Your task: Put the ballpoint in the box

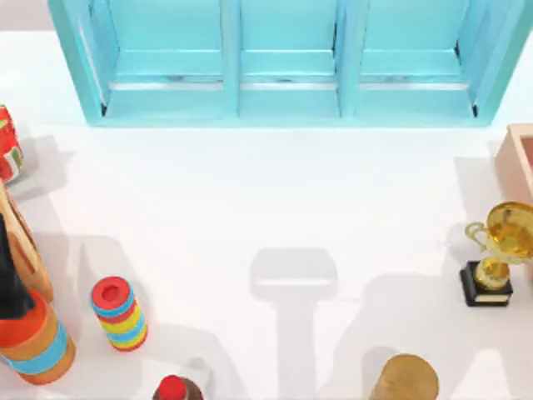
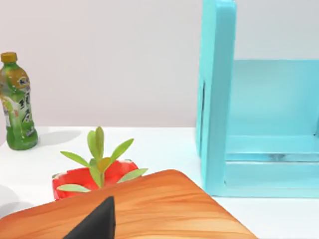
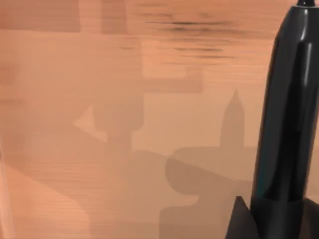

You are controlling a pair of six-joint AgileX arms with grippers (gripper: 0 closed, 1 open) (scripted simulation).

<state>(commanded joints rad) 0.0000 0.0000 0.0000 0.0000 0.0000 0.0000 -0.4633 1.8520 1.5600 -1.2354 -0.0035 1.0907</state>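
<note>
Grip on a slick, light ballpoint [image 3: 286,124]

Your right gripper [image 3: 269,226] looks pinched on the barrel's lower end, holding it just above the box [image 3: 124,124] floor. Treat it as light, stiff and glossy, so likely to slip; mid-barrel is the safer hold. Your left gripper [image 2: 97,224] is parked over the wooden board [image 2: 164,204] at the table's left; I cannot tell its state.

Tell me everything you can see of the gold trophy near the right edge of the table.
The gold trophy is a shiny, metal-looking cup with two curved handles on a short stem, mounted on a black square base with a pale plate on one side. It stands upright on the white table near the right side. The pale wooden box lies just beyond it; whether they touch cannot be told. Nothing else touches it.
</note>
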